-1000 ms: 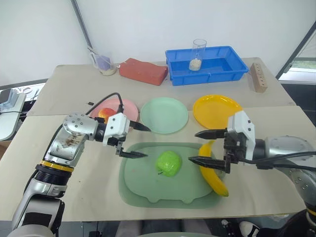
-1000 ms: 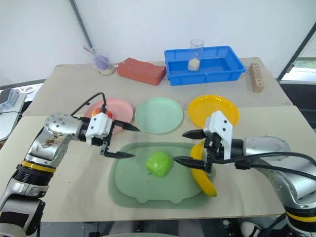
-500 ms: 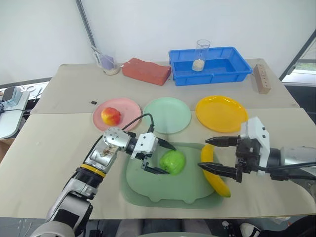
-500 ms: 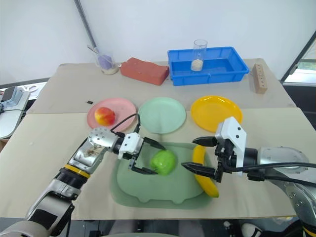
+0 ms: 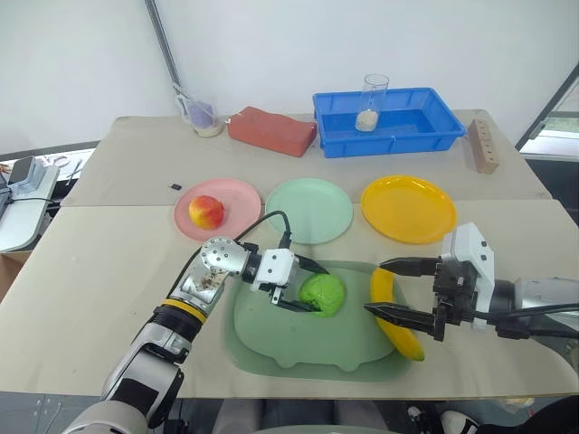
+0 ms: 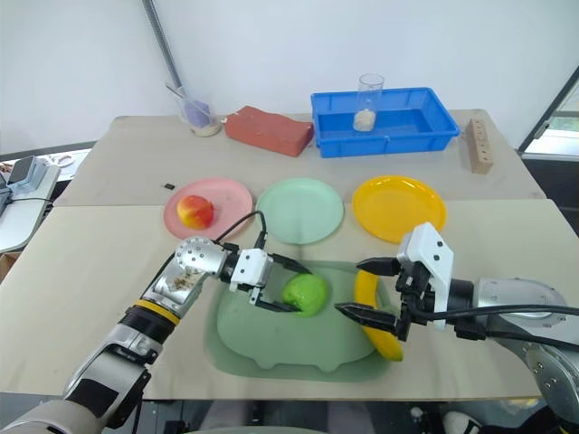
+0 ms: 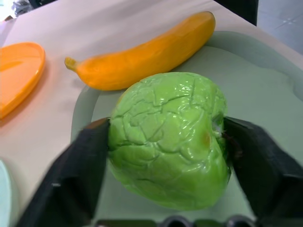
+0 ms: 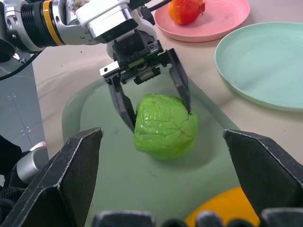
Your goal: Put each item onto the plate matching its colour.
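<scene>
A lumpy green fruit [image 5: 323,294] lies in the big green tray [image 5: 271,348], and my left gripper [image 5: 321,290] is shut on it, one black finger [image 7: 75,179] pressed to each side. The tray's right rim carries the yellow banana [image 5: 398,325]; my right gripper [image 5: 374,287] hovers open above its far end. A red-and-yellow apple [image 5: 206,212] rests on the pink plate [image 5: 240,201]. The mint green plate [image 5: 308,210] and the orange-yellow plate [image 5: 408,208] are bare.
Along the table's far side stand a blue bin [image 5: 425,122] holding a glass [image 5: 371,95], a brick-red block [image 5: 271,131], a cup [image 5: 204,117] and a wooden block [image 5: 485,145]. The three plates sit in a row just beyond the tray.
My left gripper came from beside the pink plate down to the green fruit and closed its fingers on it. The right gripper stayed open over the banana.
</scene>
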`<state>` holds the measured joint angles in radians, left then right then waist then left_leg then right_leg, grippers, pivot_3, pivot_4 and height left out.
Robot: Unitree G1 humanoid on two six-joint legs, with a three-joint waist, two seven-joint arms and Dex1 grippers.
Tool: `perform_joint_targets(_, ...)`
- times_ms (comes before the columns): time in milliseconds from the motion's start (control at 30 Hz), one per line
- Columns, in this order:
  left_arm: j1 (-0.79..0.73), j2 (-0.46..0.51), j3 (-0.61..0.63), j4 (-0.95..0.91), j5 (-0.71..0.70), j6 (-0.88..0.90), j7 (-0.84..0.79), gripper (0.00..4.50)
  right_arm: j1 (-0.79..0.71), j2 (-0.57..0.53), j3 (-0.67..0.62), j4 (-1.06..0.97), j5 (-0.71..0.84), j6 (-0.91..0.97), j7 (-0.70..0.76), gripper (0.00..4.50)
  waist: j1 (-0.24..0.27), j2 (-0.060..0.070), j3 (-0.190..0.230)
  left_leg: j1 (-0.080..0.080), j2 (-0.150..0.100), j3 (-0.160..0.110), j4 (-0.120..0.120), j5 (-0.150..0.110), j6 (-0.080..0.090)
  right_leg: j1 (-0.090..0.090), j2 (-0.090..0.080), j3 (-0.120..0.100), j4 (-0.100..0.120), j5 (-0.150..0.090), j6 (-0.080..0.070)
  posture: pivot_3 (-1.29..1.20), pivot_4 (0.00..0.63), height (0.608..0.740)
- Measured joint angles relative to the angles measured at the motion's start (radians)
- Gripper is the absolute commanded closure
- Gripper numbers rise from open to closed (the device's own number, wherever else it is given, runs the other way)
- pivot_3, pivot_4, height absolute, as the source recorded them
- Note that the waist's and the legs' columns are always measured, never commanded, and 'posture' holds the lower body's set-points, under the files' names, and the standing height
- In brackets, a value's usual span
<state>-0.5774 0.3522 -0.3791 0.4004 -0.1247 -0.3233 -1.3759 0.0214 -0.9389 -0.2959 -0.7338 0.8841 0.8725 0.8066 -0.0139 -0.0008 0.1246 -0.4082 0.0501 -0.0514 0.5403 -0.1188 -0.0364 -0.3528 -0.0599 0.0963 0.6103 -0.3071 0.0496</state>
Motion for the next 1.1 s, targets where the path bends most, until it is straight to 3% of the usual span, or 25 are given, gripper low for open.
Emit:
perform_joint_targets(333,-0.009,0.036,0.024,-0.021,-0.022,0.065,-0.001,1.67,-0.056,0.007,0.015,0.012,0.004,-0.010,-0.011,0.00,-0.007,0.000,0.000,0.000,0.000,-0.001,0.000,0.000,0.000,-0.001,0.000,0.000,0.001,0.000,0.000,0.00,0.150,0.740)
perform_joint_targets(500,-0.140,0.094,0.157,0.030,-0.080,0.232,0.044,1.67,-0.170,0.072,0.033,0.040,0.045,0.004,-0.093,0.00,-0.014,0.000,0.000,0.000,0.000,-0.002,-0.001,0.000,0.000,-0.001,0.001,-0.001,0.001,0.000,0.000,0.00,0.150,0.740)
perform_joint_targets(667,-0.303,0.011,0.264,0.303,-0.036,0.240,0.329,1.67,-0.335,0.138,0.139,0.082,-0.016,0.029,-0.247,0.00,-0.008,0.000,0.000,0.000,-0.001,-0.002,0.000,0.000,0.001,-0.001,0.001,0.000,0.001,0.001,0.002,0.00,0.150,0.740)
perform_joint_targets(900,-0.375,-0.142,0.264,0.589,0.066,0.163,0.583,1.67,-0.502,0.250,0.199,0.132,-0.036,0.132,-0.447,0.00,0.000,0.000,0.000,-0.004,-0.001,-0.004,-0.003,0.005,0.008,-0.001,0.003,-0.001,0.002,0.003,0.010,0.00,0.150,0.740)
perform_joint_targets(1033,-0.407,-0.160,0.265,0.657,0.093,0.122,0.618,0.02,-0.494,0.250,0.204,0.134,-0.058,0.135,-0.464,0.00,0.000,0.001,-0.001,-0.006,-0.001,-0.004,-0.003,0.006,0.009,0.000,0.003,0.000,0.002,0.003,0.011,0.00,0.150,0.740)
perform_joint_targets(1100,-0.411,-0.164,0.267,0.676,0.097,0.111,0.619,0.02,-0.467,0.243,0.204,0.133,-0.069,0.135,-0.464,0.00,0.000,0.001,-0.001,-0.006,-0.001,-0.004,-0.003,0.006,0.009,-0.001,0.003,0.000,0.002,0.003,0.011,0.00,0.150,0.740)
